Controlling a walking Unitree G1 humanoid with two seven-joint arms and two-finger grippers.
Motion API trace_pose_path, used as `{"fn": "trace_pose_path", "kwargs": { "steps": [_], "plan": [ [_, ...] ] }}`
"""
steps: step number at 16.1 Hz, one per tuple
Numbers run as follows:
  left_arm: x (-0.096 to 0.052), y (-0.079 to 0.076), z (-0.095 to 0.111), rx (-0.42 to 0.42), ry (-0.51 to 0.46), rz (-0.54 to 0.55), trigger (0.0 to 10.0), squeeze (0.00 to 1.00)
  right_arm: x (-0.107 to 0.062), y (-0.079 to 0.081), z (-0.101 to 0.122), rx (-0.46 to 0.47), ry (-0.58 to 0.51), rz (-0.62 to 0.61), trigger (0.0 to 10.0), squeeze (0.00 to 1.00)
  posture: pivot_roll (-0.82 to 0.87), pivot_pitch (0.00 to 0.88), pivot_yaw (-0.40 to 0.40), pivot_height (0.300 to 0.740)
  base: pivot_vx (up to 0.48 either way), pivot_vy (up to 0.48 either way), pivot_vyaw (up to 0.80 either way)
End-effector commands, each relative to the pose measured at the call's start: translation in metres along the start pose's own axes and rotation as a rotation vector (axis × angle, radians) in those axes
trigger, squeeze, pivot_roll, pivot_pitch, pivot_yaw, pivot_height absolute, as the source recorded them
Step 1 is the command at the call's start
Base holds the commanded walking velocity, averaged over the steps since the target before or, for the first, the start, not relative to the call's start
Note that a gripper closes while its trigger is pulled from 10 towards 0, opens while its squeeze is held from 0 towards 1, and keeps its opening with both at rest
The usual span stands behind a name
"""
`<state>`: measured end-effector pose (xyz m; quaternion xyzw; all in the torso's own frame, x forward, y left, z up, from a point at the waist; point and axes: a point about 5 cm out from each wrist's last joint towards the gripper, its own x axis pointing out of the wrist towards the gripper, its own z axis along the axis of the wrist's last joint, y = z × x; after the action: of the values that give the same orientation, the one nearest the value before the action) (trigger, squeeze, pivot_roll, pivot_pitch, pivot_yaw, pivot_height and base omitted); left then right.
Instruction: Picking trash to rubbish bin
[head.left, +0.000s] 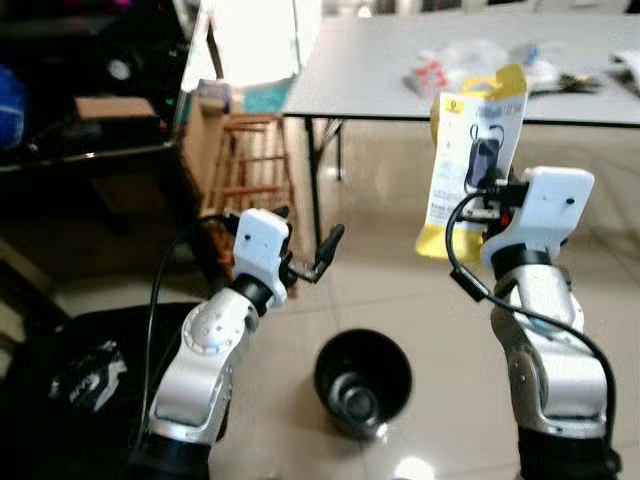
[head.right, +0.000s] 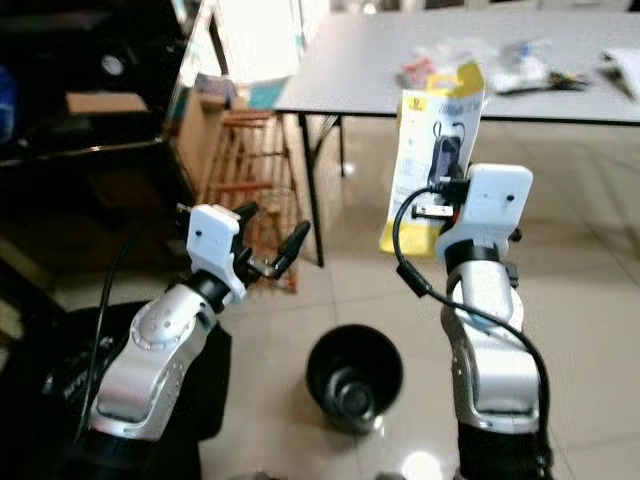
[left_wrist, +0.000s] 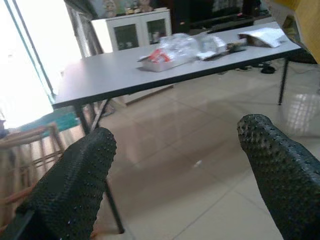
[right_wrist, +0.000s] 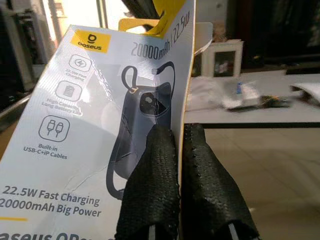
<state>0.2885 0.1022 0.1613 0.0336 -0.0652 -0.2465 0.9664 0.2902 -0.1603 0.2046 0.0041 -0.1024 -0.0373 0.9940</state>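
A glossy tiled floor (head.left: 400, 290) ran under a grey tabletop (head.left: 380, 70) that carried a clutter of plastic wrappers (head.left: 470, 65). A black bin (head.left: 362, 383) stood on the tiles between the two raised arms. The right pincer (right_wrist: 179, 165) was clamped on a yellow-and-white power-bank package (head.left: 475, 150), held upright in the air, above and to the right of the bin, in front of the tabletop's edge. The left pincer (left_wrist: 175, 165) hung empty, its fingers (left_wrist: 75, 185) spread wide apart. A wooden stool (head.left: 245, 165) stood beside the tabletop's leg.
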Motion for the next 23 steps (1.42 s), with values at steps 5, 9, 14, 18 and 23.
{"fn": "trace_pose_path", "kwargs": {
  "steps": [5,9,14,18,23],
  "plan": [
    [-0.0031,0.0024,-0.0013,0.005,0.006,0.014,10.0,0.00,0.0007,0.0054,-0.0003,0.012,0.003,0.021,0.0,0.00,-0.05,0.108,0.059,0.740,0.000,0.000,0.00],
    [-0.0023,0.0018,-0.0013,0.007,0.008,0.006,10.0,0.00,0.0004,0.0046,-0.0021,0.017,0.013,0.011,0.0,0.00,-0.05,0.107,0.062,0.740,0.000,0.000,-0.53],
    [-0.0019,0.0020,-0.0012,0.011,0.008,0.003,10.0,0.00,0.0007,0.0050,-0.0026,0.020,0.014,0.011,0.0,0.00,-0.05,0.106,0.064,0.740,0.000,0.000,-0.78],
    [-0.0022,0.0022,-0.0025,0.014,0.012,0.007,10.0,0.00,0.0011,0.0055,-0.0029,0.020,0.015,0.014,0.0,0.00,-0.05,0.101,0.063,0.740,0.000,0.000,-0.78],
    [-0.0023,0.0014,-0.0037,0.018,0.019,0.007,10.0,0.00,0.0008,0.0072,-0.0033,0.011,0.012,0.024,0.0,0.00,-0.05,0.103,0.062,0.740,0.000,0.000,-0.27]
  ]
}}
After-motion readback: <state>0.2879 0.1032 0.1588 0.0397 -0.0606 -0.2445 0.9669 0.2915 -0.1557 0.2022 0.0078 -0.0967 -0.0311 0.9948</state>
